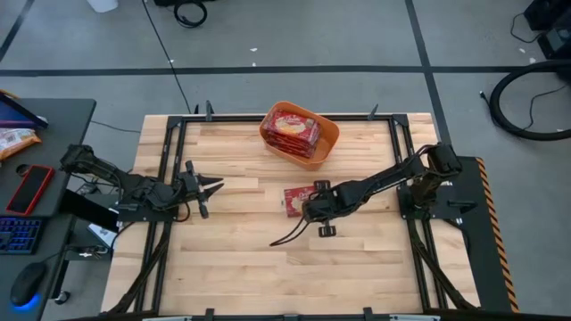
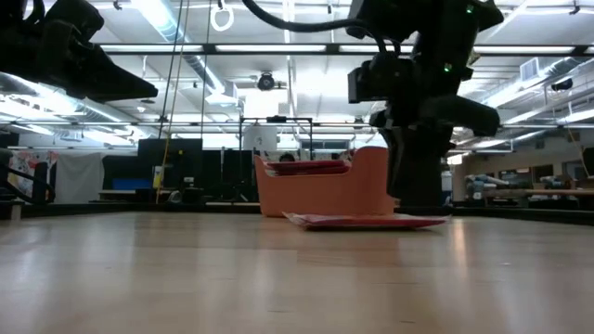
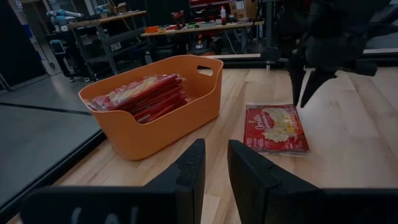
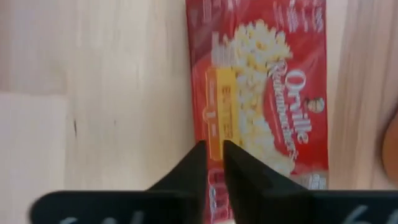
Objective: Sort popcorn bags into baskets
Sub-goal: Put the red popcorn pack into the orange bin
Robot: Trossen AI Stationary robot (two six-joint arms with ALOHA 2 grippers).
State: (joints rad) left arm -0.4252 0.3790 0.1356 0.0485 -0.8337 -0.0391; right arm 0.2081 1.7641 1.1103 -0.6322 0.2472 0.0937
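One red popcorn bag (image 1: 296,198) lies flat on the wooden table, near the orange basket (image 1: 330,134). It also shows in the left wrist view (image 3: 275,127) and the low view (image 2: 362,221). Several more red bags (image 1: 292,127) lie stacked inside the basket (image 3: 155,134). My right gripper (image 1: 314,207) points down over the loose bag, fingers shut, tips (image 4: 213,152) at one long edge near a corner. My left gripper (image 1: 219,185) is shut and empty, held above the table's left part, pointing toward the basket and bag (image 3: 214,165). My right gripper's shut fingertips (image 3: 298,99) come from above, pointing down, at the edge of the loose bag (image 4: 202,118) near one end. I cannot tell whether they touch the bag or stand just above it. The bag lies flat on the table.
A dark cable (image 1: 290,236) loops in the air from my right arm. A black metal frame (image 1: 169,160) runs along the table's edges. A desk at the left holds a keyboard, a phone (image 1: 31,189) and an orange-and-white snack packet (image 1: 16,138). Bare wood lies toward the near edge.
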